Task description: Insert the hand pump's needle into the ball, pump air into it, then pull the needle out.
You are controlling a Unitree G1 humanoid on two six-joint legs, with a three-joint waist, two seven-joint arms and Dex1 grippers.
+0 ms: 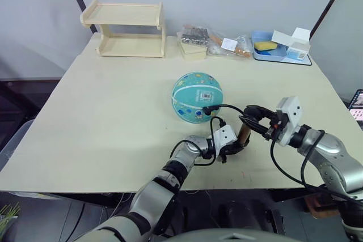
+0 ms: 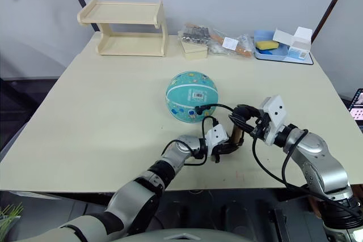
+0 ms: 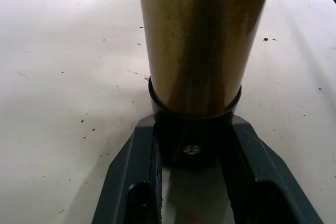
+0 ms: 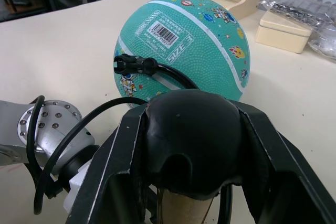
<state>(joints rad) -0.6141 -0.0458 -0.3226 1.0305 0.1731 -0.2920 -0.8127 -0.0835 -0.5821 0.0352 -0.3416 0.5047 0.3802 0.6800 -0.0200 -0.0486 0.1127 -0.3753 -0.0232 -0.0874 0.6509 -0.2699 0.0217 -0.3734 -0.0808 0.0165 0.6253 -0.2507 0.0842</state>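
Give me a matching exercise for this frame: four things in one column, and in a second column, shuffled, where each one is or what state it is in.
Things
1. ball
2. hand pump
3. wooden shelf
4. blue tray

Places or states
A. at the table's far left corner
B. round, mid-table, with the black hose plugged into its side
C. at the table's far right, holding a yellow sponge
D. standing near the front edge, left gripper shut on its base, right gripper shut on its black handle

Pairs: 1-B, 2-D, 3-A, 4-C
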